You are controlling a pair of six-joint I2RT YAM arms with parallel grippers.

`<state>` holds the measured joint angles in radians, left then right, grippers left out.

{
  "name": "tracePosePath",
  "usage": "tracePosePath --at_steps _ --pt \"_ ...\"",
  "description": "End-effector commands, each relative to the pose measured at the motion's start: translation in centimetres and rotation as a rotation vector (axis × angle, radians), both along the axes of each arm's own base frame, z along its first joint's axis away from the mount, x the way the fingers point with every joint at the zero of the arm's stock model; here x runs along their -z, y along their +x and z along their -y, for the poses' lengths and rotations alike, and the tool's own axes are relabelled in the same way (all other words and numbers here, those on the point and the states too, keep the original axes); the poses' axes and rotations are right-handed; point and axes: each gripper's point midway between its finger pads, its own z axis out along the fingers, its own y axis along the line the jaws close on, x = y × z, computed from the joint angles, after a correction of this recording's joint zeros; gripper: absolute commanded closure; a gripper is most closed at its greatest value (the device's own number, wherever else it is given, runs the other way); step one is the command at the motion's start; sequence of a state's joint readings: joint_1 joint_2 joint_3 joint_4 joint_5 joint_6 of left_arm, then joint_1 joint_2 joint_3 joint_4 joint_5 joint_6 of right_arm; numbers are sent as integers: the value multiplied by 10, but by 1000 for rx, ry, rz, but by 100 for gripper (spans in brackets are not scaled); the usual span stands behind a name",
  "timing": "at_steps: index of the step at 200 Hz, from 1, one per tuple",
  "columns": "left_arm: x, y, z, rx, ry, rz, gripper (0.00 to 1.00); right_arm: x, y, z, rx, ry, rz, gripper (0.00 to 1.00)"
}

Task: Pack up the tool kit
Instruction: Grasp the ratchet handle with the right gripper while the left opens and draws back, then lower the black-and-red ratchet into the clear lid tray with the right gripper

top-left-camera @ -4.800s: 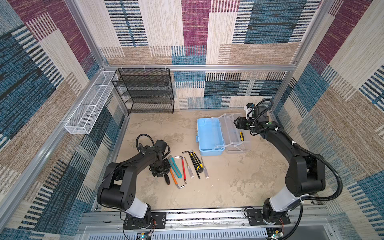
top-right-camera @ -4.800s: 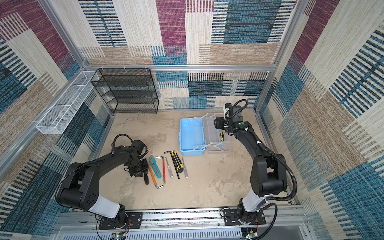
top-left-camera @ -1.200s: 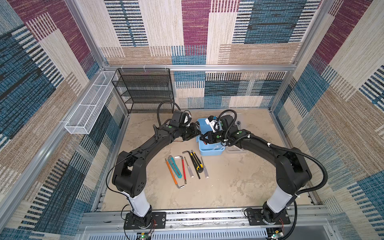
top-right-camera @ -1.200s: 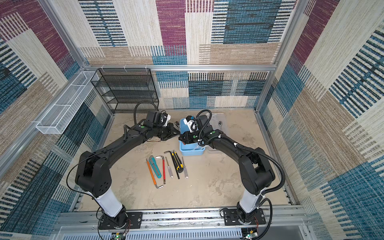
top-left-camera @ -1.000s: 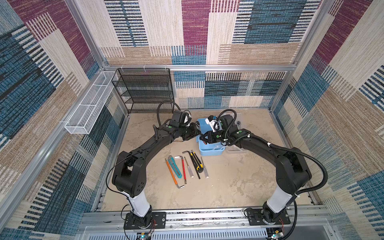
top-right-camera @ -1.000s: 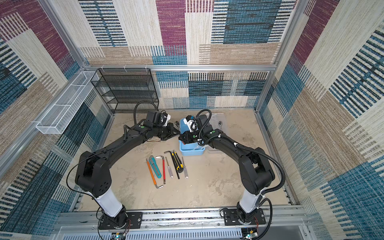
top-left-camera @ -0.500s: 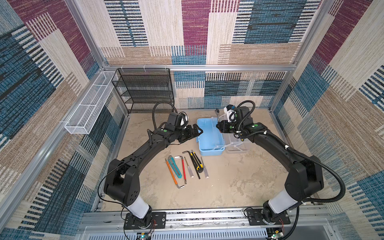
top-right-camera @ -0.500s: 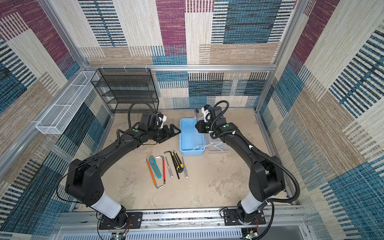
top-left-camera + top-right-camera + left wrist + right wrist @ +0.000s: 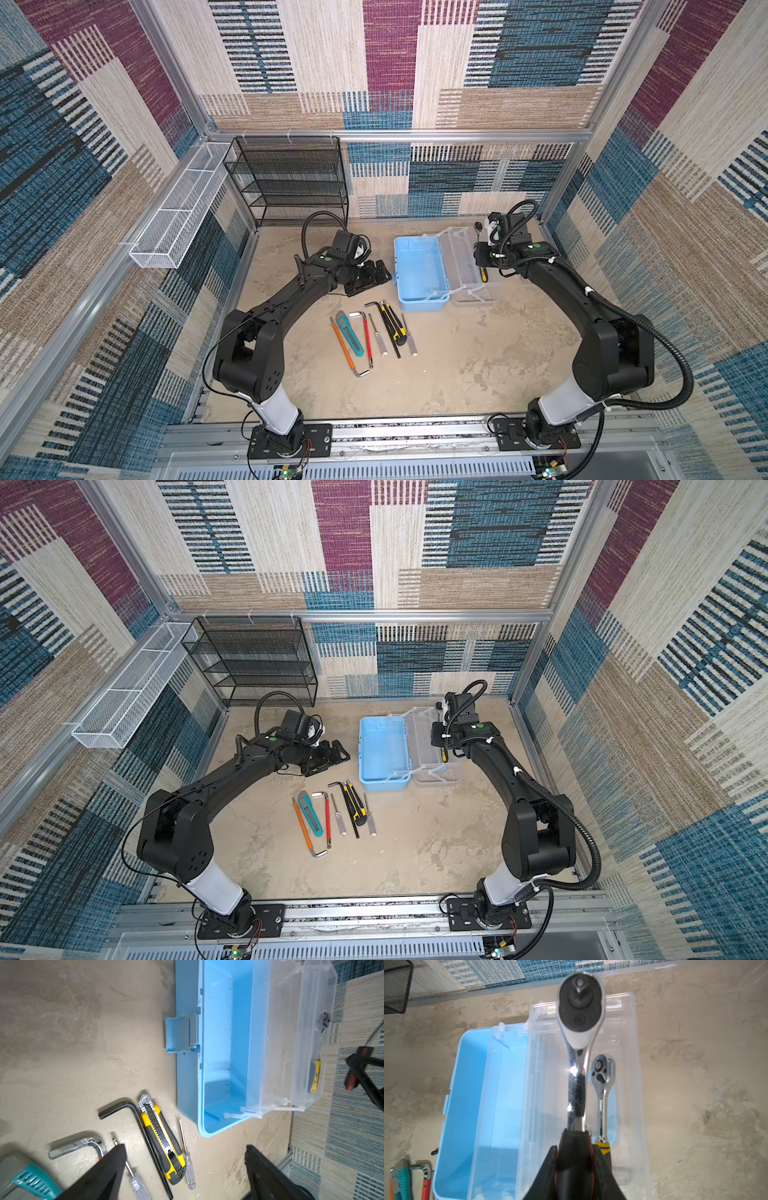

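While large ratchet is pinched by right gripper over clear tray, right of open toolbox, placing is judged underway. Lowering beside small ratchet, then release, is called for. Left gripper is seen spread, empty, left of toolbox.

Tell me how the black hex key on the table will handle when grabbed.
The hex key looks like solid metal, so it is probably stiff and heavy for its thinness. Its L-bend lies flat, so it should not roll. It lies close beside the yellow knife, so closing jaws may nudge that too.
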<state>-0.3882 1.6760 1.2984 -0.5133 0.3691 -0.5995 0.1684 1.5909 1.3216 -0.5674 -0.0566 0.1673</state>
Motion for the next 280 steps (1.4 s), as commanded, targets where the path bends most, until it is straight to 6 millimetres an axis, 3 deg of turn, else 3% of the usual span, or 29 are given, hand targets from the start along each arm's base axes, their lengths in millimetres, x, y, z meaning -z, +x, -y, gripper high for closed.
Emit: tracePosePath --at_steps 1,68,134,157,246,280 --pt "8 -4 -7 4 40 -15 8 2 3 14 30 -68 17 97" --pt "12 -5 -13 0 57 -32 8 22 -3 38 57 -140 -26 95" --pt "20 -10 -16 -14 62 -54 8 39 -9 38 38 -135 -68 92" --pt "20 -10 -17 -17 65 -56 8 36 -10 39 43 -137 -57 89" --pt "23 -10 -16 -10 60 -63 8 17 -10 40 53 -136 -12 54" --pt "24 -12 -16 -8 63 -66 8 4 -6 40 60 -128 9 50"
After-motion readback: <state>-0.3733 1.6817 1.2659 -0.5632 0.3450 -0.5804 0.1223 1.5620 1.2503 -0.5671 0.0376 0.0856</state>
